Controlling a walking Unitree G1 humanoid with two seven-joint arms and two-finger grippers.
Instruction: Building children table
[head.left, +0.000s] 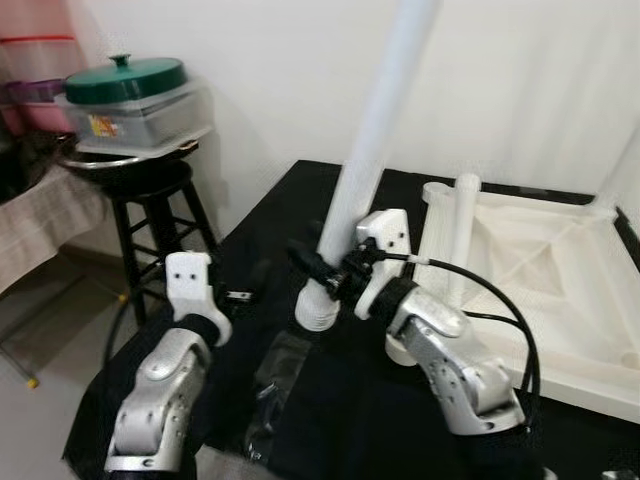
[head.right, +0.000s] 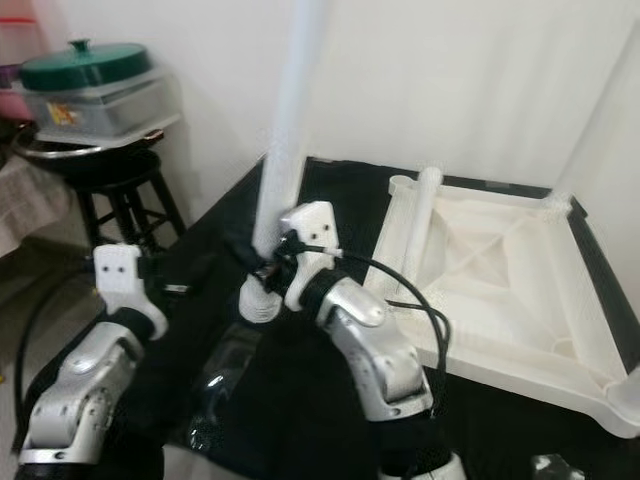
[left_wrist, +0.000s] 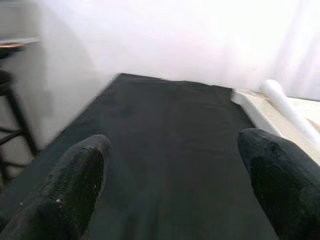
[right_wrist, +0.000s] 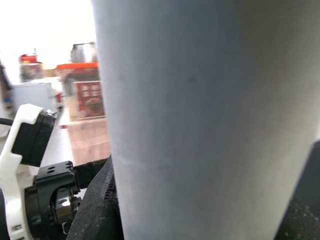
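My right gripper (head.left: 318, 272) is shut on a long white table leg (head.left: 370, 150). The leg stands nearly upright, leaning a little to the right, with its ribbed lower end (head.left: 317, 310) in the air above the black-covered table (head.left: 270, 230). In the right wrist view the leg (right_wrist: 200, 120) sits close up between the black fingers (right_wrist: 100, 205). The white table top (head.left: 540, 250) lies upside down at the right. A second white leg (head.left: 462, 230) rests along its left side. My left gripper (left_wrist: 175, 185) is open over bare black cloth, left of the held leg, with nothing between its fingers (left_wrist: 80, 185).
A black stool (head.left: 150, 200) at the left carries a clear container with a green lid (head.left: 125, 80). A crumpled clear plastic bag (head.left: 275, 385) lies on the cloth near the front. The white wall (head.left: 280, 80) runs close behind the table. The floor (head.left: 60, 330) drops away at the left.
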